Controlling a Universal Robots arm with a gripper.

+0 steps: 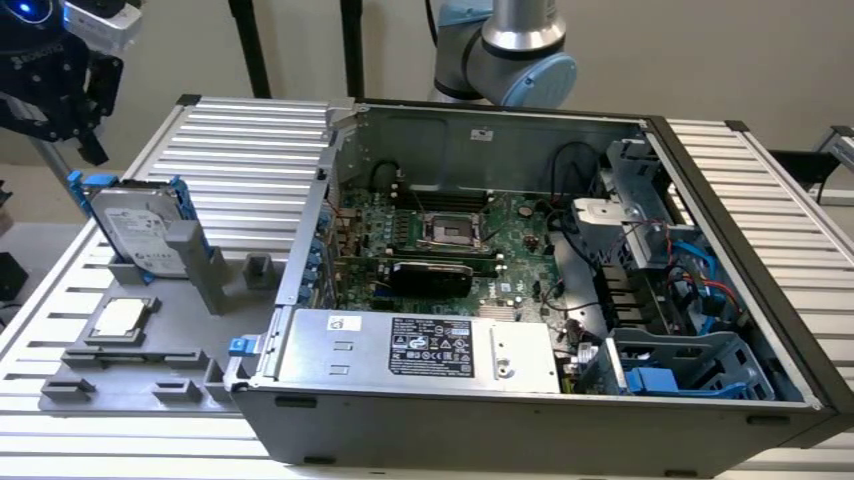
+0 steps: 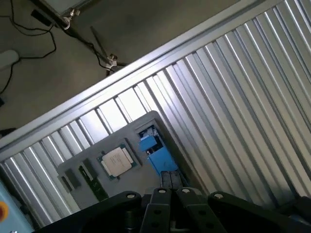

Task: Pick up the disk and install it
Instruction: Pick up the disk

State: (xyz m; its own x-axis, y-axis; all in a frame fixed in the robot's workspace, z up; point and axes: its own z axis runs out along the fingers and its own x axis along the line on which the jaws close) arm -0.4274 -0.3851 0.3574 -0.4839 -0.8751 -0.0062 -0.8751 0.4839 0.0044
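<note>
Disk (image 1: 138, 228) is parked upright in a slot of the grey fixture tray (image 1: 187, 345), label face outward, blue carrier rails showing on both edges. It is not gripped and not touched. In the exterior view it is placed at 9 o'clock of the open PC case (image 1: 400, 430), outside it, on the ribbed tabletop (image 1: 254, 130).

A grey upright post (image 1: 200, 265) of the tray is set just beside the disk, at its 4 o'clock. A small square chip (image 2: 116, 161) is seated in the same tray, at 6 o'clock of the disk in the exterior view, apart from it.

Gripper (image 1: 64, 138) is hung above the disk, at roughly 11 o'clock of it, well apart. Nothing is held. It is pressed together.

Step judged in hand: approach for the pick. Pick not yet made, install not started.

Next move, as judged: gripper to be centred over the disk's top edge and squared to its thin axis, so the flat faces get pinched. A straight vertical lift is called for to clear the slot and post without tilt. The blue-grey drive cage (image 1: 687, 365) at the case's 4 o'clock corner is judged the likely seat. Cables beside it are flagged as a snag risk.
</note>
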